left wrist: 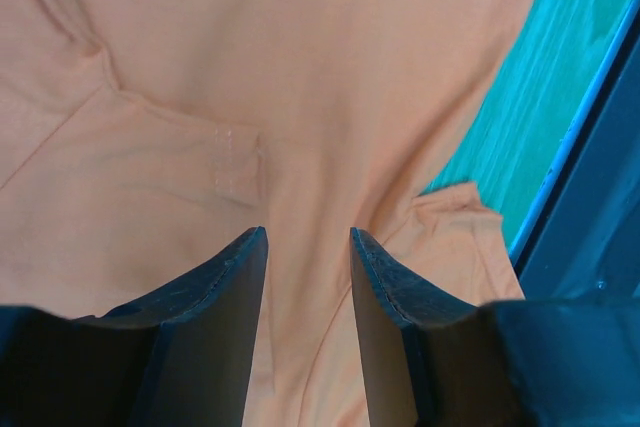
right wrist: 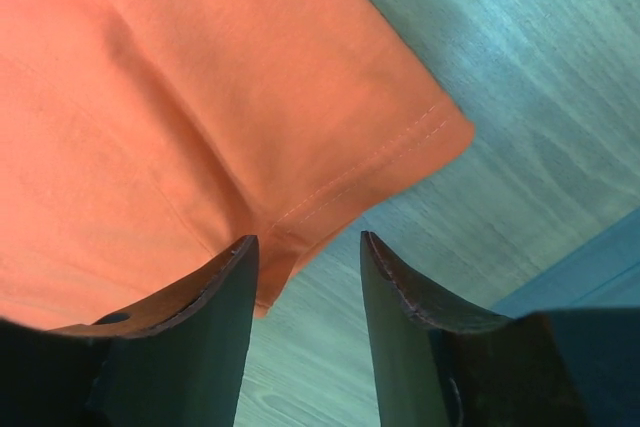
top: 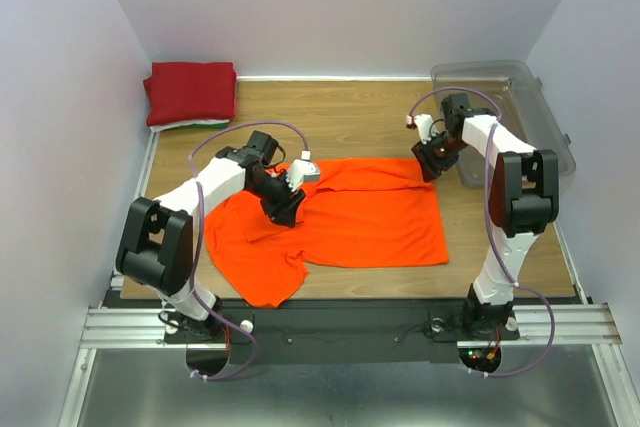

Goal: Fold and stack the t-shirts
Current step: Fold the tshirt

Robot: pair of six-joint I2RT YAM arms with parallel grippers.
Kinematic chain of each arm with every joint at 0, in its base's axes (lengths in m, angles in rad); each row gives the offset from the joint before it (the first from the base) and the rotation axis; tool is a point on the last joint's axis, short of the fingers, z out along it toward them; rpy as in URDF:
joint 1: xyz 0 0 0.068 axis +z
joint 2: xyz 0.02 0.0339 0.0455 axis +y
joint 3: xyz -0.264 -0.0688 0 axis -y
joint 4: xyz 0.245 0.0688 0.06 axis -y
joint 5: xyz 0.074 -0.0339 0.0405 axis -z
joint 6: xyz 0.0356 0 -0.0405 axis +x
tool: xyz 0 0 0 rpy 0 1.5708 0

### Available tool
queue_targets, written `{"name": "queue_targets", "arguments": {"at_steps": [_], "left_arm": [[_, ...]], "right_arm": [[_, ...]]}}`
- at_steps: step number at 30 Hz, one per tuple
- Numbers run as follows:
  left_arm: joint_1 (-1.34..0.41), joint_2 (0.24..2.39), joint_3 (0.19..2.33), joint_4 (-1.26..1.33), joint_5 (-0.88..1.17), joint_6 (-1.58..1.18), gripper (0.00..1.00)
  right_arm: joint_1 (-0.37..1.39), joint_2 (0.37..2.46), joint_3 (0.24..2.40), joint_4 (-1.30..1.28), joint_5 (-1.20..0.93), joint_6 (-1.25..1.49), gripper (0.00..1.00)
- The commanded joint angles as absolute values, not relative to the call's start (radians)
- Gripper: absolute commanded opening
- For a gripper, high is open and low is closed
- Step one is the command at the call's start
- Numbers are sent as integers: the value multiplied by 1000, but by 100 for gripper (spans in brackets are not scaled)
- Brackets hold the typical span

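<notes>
Dark red folded cloth t-shirt (top: 190,90) sits at the tabletop's far left corner on thin white and green cloth edges (top: 185,126), so I judge the stack started. The bright orange short-sleeved cloth t-shirt (top: 370,217) lies spread and rumpled across the middle of the wooden tabletop (top: 350,112), its far side already folded over. My left gripper (left wrist: 307,237) hovers over its left part with jaws spread, pinching nothing, and my right gripper (right wrist: 309,239) is likewise spread above its stitched far right corner.
</notes>
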State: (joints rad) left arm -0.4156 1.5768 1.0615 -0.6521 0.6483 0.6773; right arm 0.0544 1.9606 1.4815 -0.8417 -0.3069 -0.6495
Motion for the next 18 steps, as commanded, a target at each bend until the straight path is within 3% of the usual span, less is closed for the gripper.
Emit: {"name": "queue_targets", "arguments": {"at_steps": [1, 11, 18], "left_arm": [[-371, 1506, 1100, -690, 624, 695, 50], [-43, 1611, 1183, -551, 549, 562, 51], [120, 1686, 1284, -512, 557, 502, 56]], "right_arm": [[72, 1931, 1505, -873, -319, -655, 49], [78, 1960, 1396, -833, -175, -704, 48], [78, 1899, 1488, -833, -262, -654, 53]]}}
